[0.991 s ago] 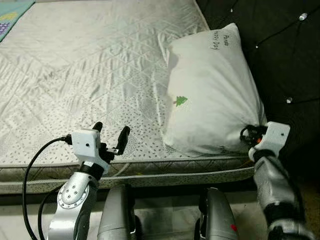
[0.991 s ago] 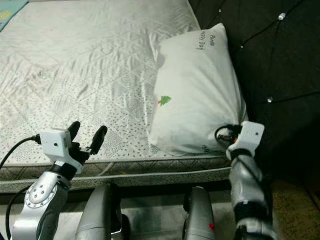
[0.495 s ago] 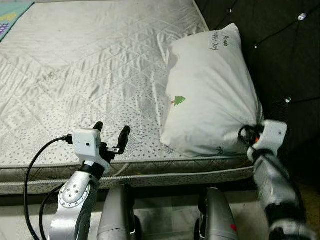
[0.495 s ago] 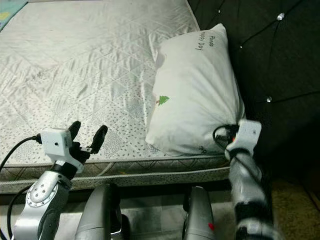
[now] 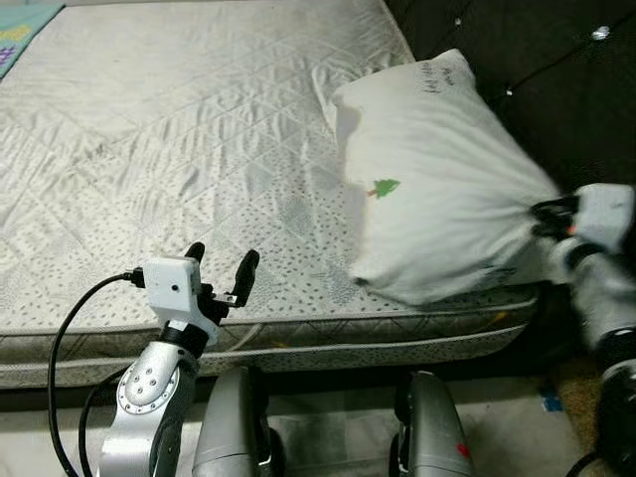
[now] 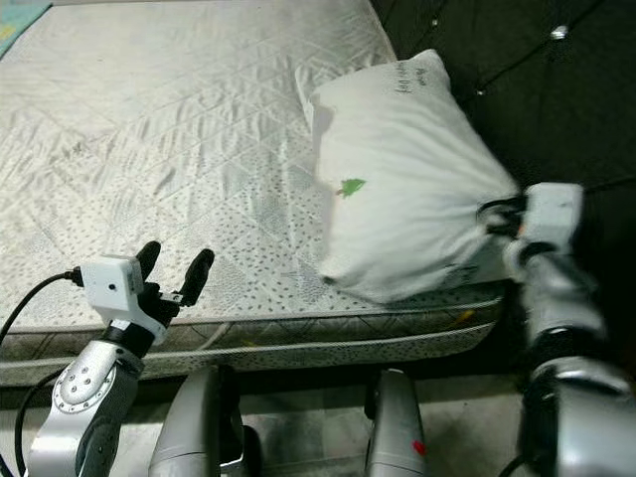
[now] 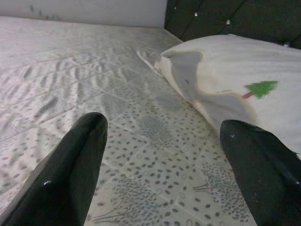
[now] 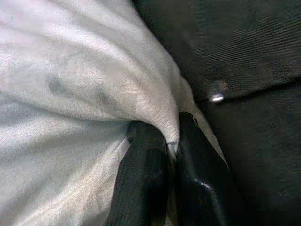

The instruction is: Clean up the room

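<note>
A white pillow (image 5: 437, 189) with a small green tree print lies at the right end of the bare mattress (image 5: 179, 149), against the dark tufted headboard (image 5: 537, 60). My right gripper (image 8: 170, 150) is shut on the pillow's near right corner, with cloth pinched between its two black fingers, and it shows at the far right in the left eye view, gripper (image 5: 549, 213). That corner is pulled out to the right. My left gripper (image 5: 221, 266) hovers open over the mattress's front edge, holding nothing, well left of the pillow (image 7: 235, 89).
The mattress front edge (image 5: 298, 343) runs across just ahead of my legs (image 5: 234, 427). A patterned mat (image 5: 25, 25) shows at the far left corner. Floor (image 5: 338, 422) lies below the bed.
My right gripper has moved to the right and dragged the pillow's corner with it; the pillow has shifted right and stretched. The left arm has stayed put.
</note>
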{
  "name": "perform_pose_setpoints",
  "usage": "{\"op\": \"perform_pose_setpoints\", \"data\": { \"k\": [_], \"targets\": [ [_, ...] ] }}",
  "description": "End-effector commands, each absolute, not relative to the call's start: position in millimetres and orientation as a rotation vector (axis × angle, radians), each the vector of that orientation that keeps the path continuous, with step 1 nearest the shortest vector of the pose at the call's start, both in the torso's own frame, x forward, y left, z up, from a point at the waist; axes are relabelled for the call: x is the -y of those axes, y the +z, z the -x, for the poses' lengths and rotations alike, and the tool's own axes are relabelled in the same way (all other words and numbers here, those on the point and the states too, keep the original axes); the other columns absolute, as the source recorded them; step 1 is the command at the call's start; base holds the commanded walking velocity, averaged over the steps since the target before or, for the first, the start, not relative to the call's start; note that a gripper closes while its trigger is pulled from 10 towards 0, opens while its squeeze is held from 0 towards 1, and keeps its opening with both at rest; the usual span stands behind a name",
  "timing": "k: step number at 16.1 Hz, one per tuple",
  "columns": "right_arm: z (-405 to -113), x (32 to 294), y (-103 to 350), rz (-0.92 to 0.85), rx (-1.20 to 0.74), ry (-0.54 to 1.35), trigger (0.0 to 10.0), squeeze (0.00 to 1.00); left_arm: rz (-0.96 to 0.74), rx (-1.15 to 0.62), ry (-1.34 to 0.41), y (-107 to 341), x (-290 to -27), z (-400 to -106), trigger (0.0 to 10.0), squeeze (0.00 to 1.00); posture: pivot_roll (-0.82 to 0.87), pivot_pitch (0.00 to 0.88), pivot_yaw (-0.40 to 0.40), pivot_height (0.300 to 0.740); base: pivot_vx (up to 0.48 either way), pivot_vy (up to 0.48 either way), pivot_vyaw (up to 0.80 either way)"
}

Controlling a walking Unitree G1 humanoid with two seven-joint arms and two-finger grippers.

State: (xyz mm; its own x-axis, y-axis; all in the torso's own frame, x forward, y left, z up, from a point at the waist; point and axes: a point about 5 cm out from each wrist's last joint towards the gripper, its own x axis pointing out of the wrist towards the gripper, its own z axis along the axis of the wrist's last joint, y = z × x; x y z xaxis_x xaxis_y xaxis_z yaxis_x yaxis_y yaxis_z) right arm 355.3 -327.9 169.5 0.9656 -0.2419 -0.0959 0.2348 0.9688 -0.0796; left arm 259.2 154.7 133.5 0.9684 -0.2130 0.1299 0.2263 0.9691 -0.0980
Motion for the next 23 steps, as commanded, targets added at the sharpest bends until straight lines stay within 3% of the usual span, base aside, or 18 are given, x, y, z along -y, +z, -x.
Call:
{"op": "perform_pose_setpoints", "data": {
  "k": [1,4,8,13,17,18,19,22,23],
  "targets": [
    [-350.2,351.9,199.8,0.069,0.013,-0.343,0.0,0.0,0.099,0.126,-0.21,134.9,-157.6,-257.2,10.0,0.0,0.04,0.15,0.038,0.577,0.0,0.0,0.0],
    [-332.5,380.3,200.7,0.083,0.008,-0.46,0.0,0.0,0.096,0.124,-0.213,135.2,-158.4,-258.2,10.0,0.0,0.04,0.153,0.042,0.577,0.0,0.0,0.0],
    [-307.3,396.1,169.1,0.078,-0.041,-0.535,0.0,0.0,0.093,0.122,-0.216,134.9,-158.4,-258.7,10.0,0.0,0.04,0.151,0.043,0.577,0.0,0.0,0.0],
    [-277.7,390.4,117.4,0.062,-0.093,-0.547,0.0,0.0,0.092,0.121,-0.22,134.6,-158.8,-260.6,10.0,0.0,0.02,0.148,0.046,0.577,0.0,0.0,0.0],
    [-274.6,379.6,104.6,0.072,-0.098,-0.513,0.0,0.0,0.096,0.121,-0.227,134.4,-156.7,-262.4,10.0,0.0,0.01,0.149,0.051,0.577,0.0,0.0,0.0],
    [-278.4,373.5,102.1,0.082,-0.118,-0.504,4.4,0.0,0.098,0.121,-0.227,134.3,-156.2,-263.1,10.0,0.0,0.01,0.147,0.049,0.577,0.0,0.0,0.0],
    [-284.2,366.2,102.3,0.087,-0.117,-0.48,10.0,0.0,0.098,0.122,-0.227,134.5,-155.9,-263.4,10.0,0.0,0.01,0.145,0.046,0.577,0.0,0.0,0.0],
    [-304.8,334.2,105.9,0.075,-0.068,-0.379,10.0,0.0,0.099,0.127,-0.222,134.3,-155.2,-265.2,10.0,0.0,0.01,0.134,0.038,0.577,0.0,0.0,0.0],
    [-309.3,326.9,107.6,0.073,-0.054,-0.353,10.0,0.11,0.099,0.128,-0.221,134.2,-155.2,-265.5,10.0,0.0,0.02,0.127,0.034,0.577,0.0,0.0,0.0]
  ]
}}
